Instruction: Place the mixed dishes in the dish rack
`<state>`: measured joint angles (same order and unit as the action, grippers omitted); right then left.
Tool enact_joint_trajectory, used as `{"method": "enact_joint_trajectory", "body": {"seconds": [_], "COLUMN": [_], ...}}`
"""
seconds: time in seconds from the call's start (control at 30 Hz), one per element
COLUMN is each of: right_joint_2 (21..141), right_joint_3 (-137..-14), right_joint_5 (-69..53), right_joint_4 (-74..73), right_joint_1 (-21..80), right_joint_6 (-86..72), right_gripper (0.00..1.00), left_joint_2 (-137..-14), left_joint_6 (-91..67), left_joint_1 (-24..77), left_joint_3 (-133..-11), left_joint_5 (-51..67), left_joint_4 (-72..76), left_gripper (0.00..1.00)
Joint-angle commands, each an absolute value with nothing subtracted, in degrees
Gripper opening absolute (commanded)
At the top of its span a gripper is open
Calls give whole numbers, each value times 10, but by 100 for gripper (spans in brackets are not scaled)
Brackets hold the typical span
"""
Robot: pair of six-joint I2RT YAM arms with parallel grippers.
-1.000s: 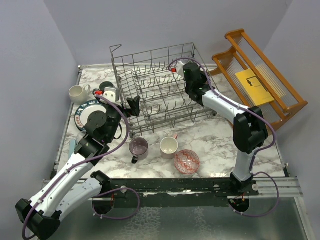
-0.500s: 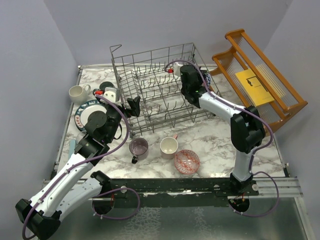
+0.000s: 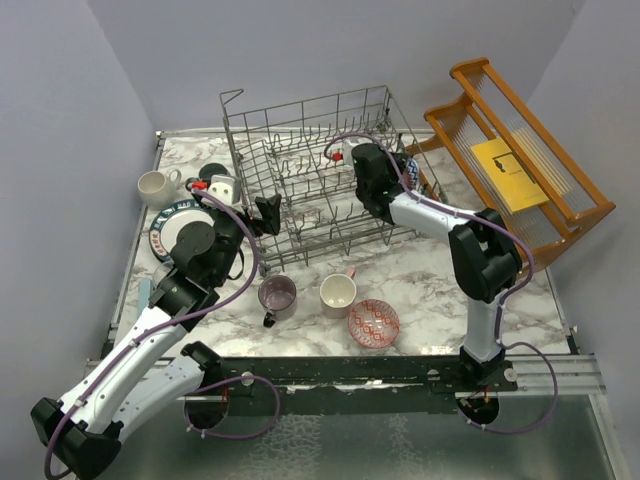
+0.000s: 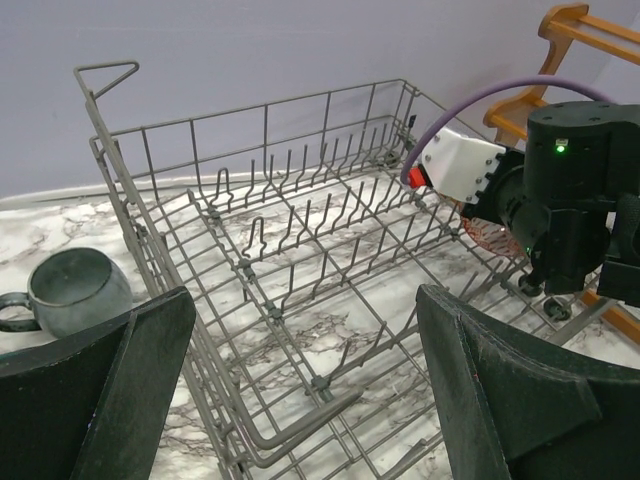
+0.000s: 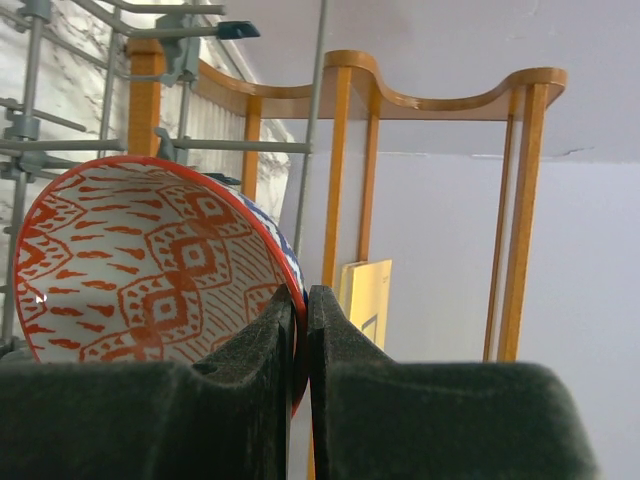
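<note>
The right gripper (image 5: 300, 300) has its two dark, foam-faced fingers (image 5: 250, 400) pinched tight on the rim of a red-and-white patterned bowl (image 5: 140, 255). The bowl stands on edge. Its glazed inside is covered in orange-red diamonds and dashes, with a red line round the lip and a hint of blue on the outside. It sits at the right end of the dish rack (image 3: 300, 185), a big rectangular basket of thin grey wire with rows of upright tines. Wires run just beside and behind the bowl; whether it rests on the rack floor I cannot tell. Behind it rise the smooth curved posts of the orange-brown wooden rack (image 3: 520, 150), with a yellow card (image 3: 503, 168) lying on its slats.

The left gripper (image 4: 305, 300) hangs at the rack's left end, its blunt black fingers (image 4: 130, 390) spread wide with nothing between them. Just outside the wire there, a rounded grey-green mug (image 4: 75, 288) stands on the white, grey-veined marble table (image 3: 420, 275).

In front of the rack, a purple mug (image 3: 277, 294), a cream mug (image 3: 338, 292) with a pink handle and a second patterned bowl (image 3: 374, 322) stand upright in a loose row, near one another but apart. Far left stands a white mug (image 3: 153, 185), and near it the white plate (image 3: 160, 228) with a dark patterned rim lies flat, partly hidden under the left arm
</note>
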<state>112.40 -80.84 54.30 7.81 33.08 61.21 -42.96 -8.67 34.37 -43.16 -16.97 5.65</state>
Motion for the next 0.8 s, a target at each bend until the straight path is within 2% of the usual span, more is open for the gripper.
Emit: {"method": "enact_joint_trajectory", "body": {"seconds": [0.0, 0.5, 0.77], "right_joint_2": [1141, 1176, 1176], "right_joint_3": [-814, -836, -852], "right_joint_5": [569, 561, 558], "right_joint_4": [61, -33, -40], "right_joint_1": [339, 345, 345], "right_joint_6": [585, 517, 513], "right_gripper": [2, 11, 10], "left_joint_2": [-429, -435, -436], "left_joint_6": [-95, -96, -96], "left_joint_1": [346, 346, 346], "left_joint_3": [-436, -434, -435], "left_joint_5": [-155, -155, -154], "left_joint_4": [64, 66, 68], "left_gripper": [96, 96, 96]}}
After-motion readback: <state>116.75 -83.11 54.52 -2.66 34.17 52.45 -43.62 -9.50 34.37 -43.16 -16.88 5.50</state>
